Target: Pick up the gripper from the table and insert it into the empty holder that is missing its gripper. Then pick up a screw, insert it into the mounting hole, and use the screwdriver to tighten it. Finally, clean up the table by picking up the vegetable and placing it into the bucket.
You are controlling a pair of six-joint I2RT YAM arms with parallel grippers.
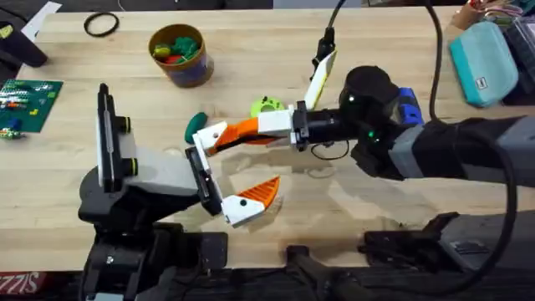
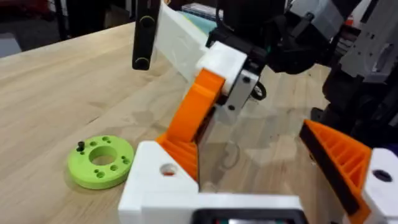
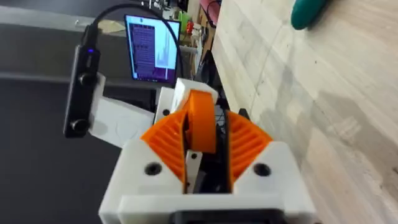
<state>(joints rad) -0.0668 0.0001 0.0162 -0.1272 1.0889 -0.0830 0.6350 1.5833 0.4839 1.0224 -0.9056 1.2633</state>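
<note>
On the counter (image 1: 351, 213) we count one bucket (image 1: 179, 54) and one green disc (image 1: 266, 107). Our right gripper (image 1: 219, 140) has its fingers pinching the left gripper's (image 1: 226, 171) upper finger (image 1: 206, 136); the left's two fingers are spread.

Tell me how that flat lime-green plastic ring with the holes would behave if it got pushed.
The lime-green ring lies flat on the wooden table, so it would probably slide, not roll. It looks thick and rigid, unlikely to flex. The small black screw standing in it might topple out.

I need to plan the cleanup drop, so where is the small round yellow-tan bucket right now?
In the overhead view the small round yellow-tan bucket stands toward the far left of the wooden table, beyond both grippers and right of the black ring.
</note>
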